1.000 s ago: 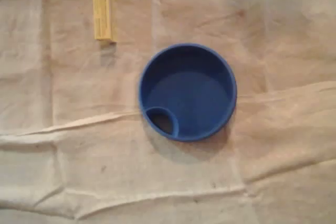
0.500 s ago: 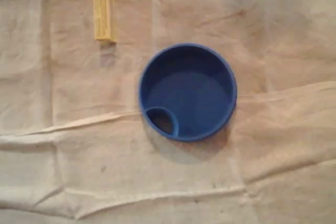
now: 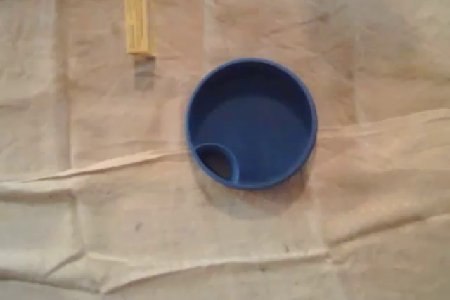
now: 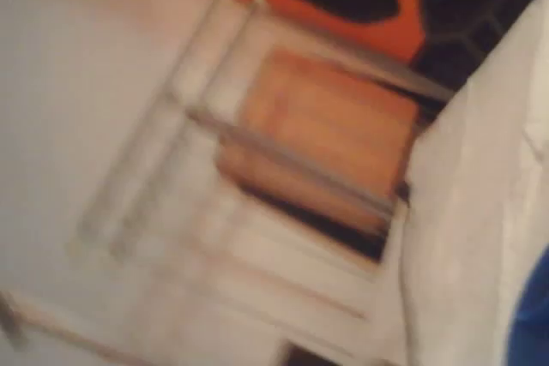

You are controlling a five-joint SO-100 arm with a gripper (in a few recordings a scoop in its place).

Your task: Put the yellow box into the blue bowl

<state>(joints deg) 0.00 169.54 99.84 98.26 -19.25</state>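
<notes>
Nothing is moving in the overhead view since the earlier frames: box and bowl are sitting exactly where they were. A creased beige cloth [image 3: 380, 209] is covering the table, with long folds running across the lower part. The blue bowl [image 3: 281, 103] is resting mid-picture, empty, with a small round pocket [image 3: 218, 161] inside its lower-left rim. Further up and to the left, well apart from the bowl, the yellow box [image 3: 137, 16] is lying flat on the cloth. It is long and narrow, pointing up-down in the picture and casting a short shadow below its lower end. The wrist view is blurring heavily, showing pale cloth [image 4: 480, 169], a blue edge [image 4: 536, 315] and an orange-brown panel [image 4: 330, 139]. The gripper's opening cannot be told.
</notes>
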